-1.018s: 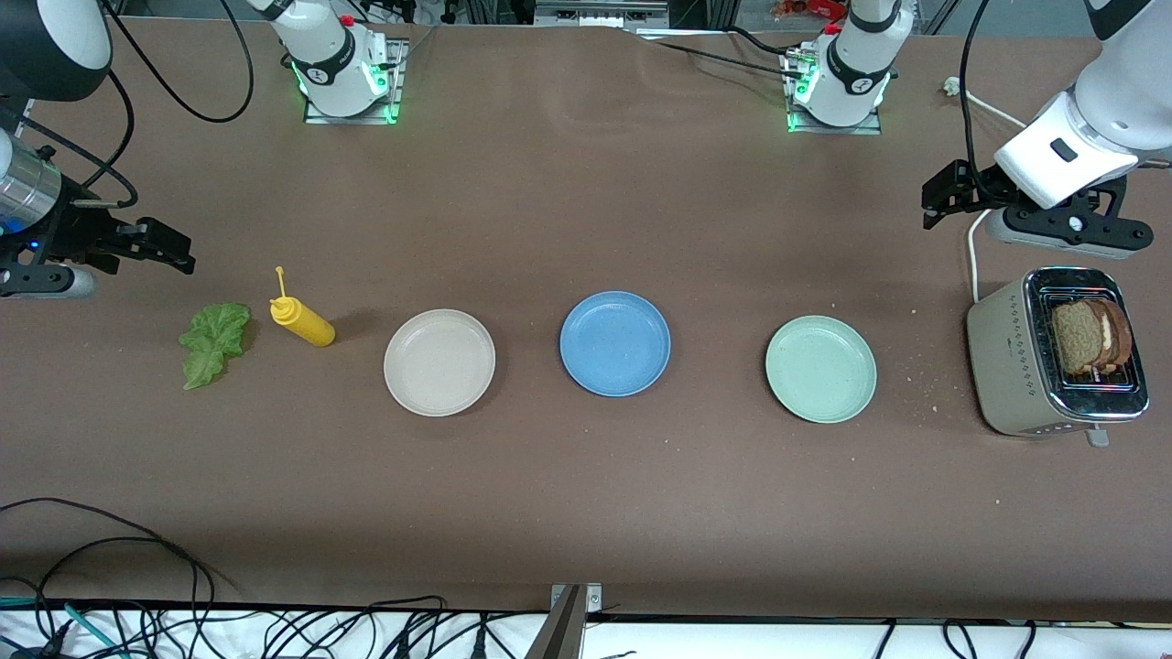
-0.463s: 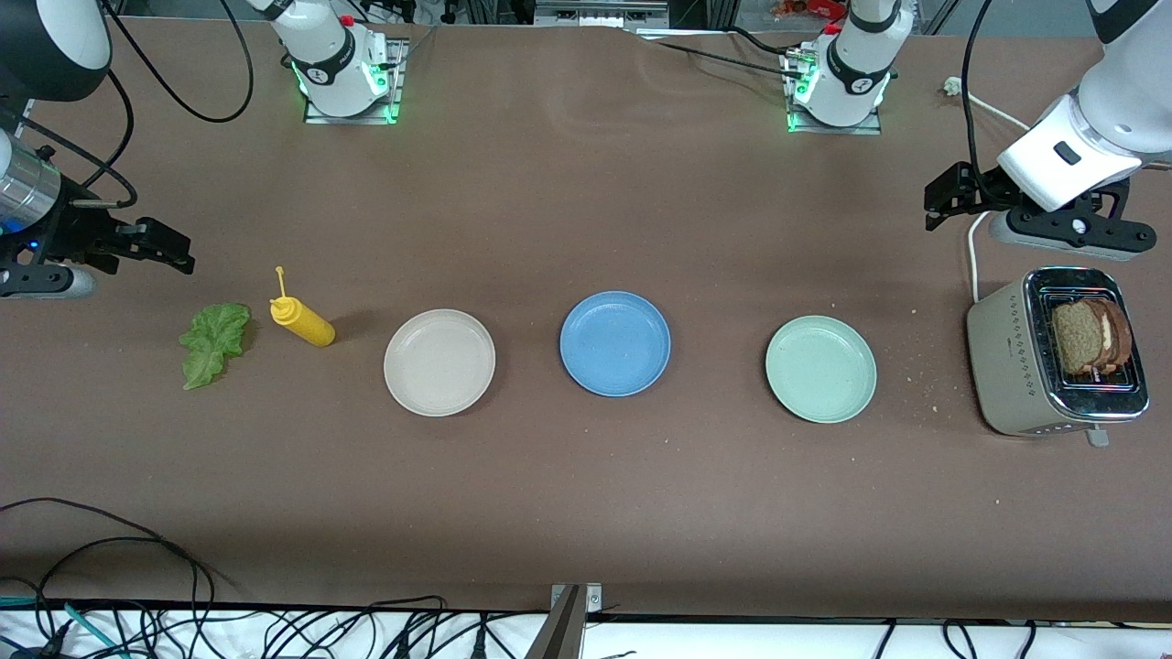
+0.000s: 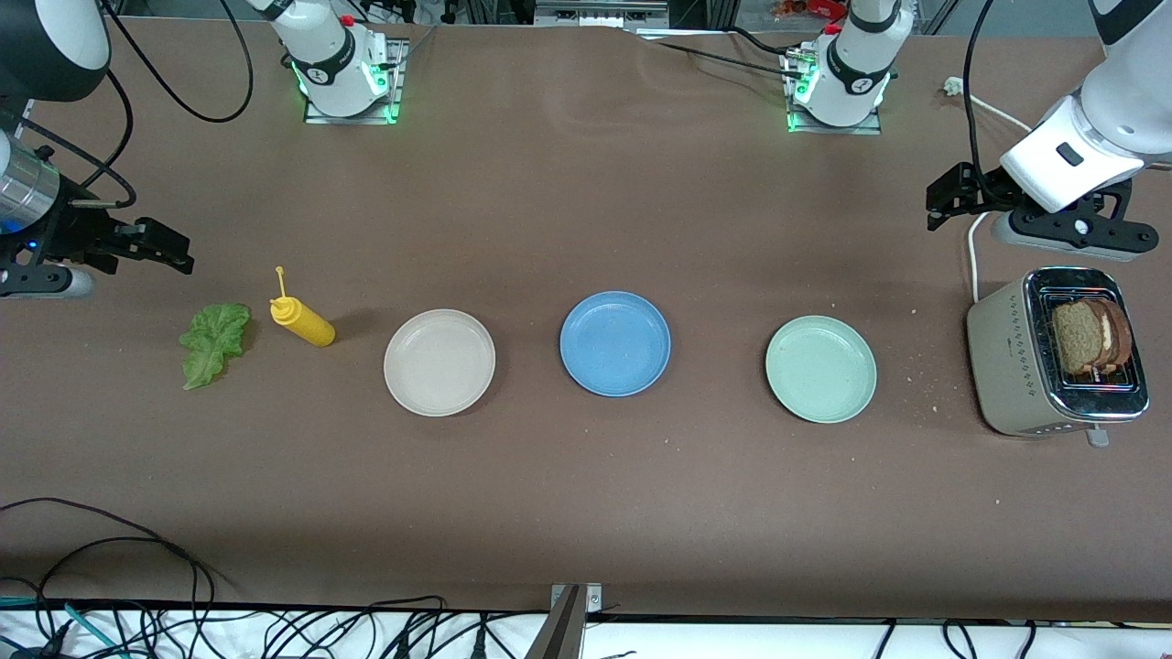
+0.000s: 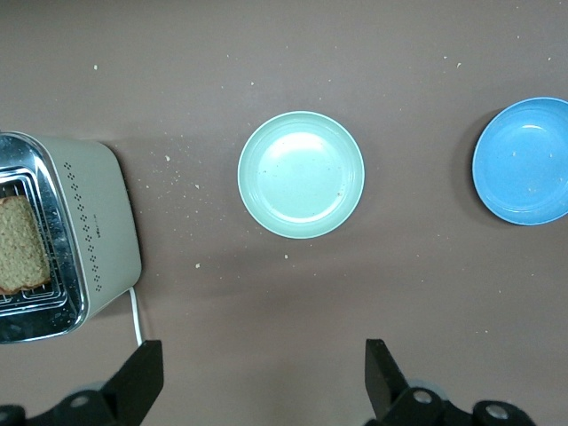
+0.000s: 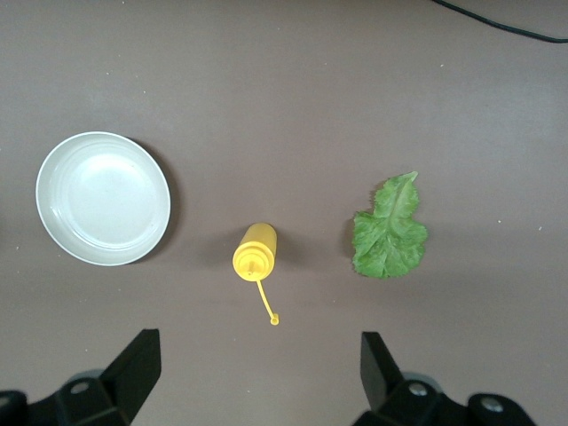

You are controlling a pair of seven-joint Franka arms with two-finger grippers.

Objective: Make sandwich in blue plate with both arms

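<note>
The blue plate sits empty mid-table, also at the edge of the left wrist view. Two brown toast slices stand in the toaster at the left arm's end; one slice shows in the left wrist view. A green lettuce leaf lies at the right arm's end, also in the right wrist view. My left gripper is open and empty, up over bare table near the toaster. My right gripper is open and empty, up over bare table near the lettuce.
A yellow squeeze bottle lies beside the lettuce. A beige plate and a pale green plate flank the blue plate. A white cord lies by the toaster. Crumbs dot the table nearby.
The left arm has shifted slightly toward its end of the table and toward the front camera. The right arm has barely moved.
</note>
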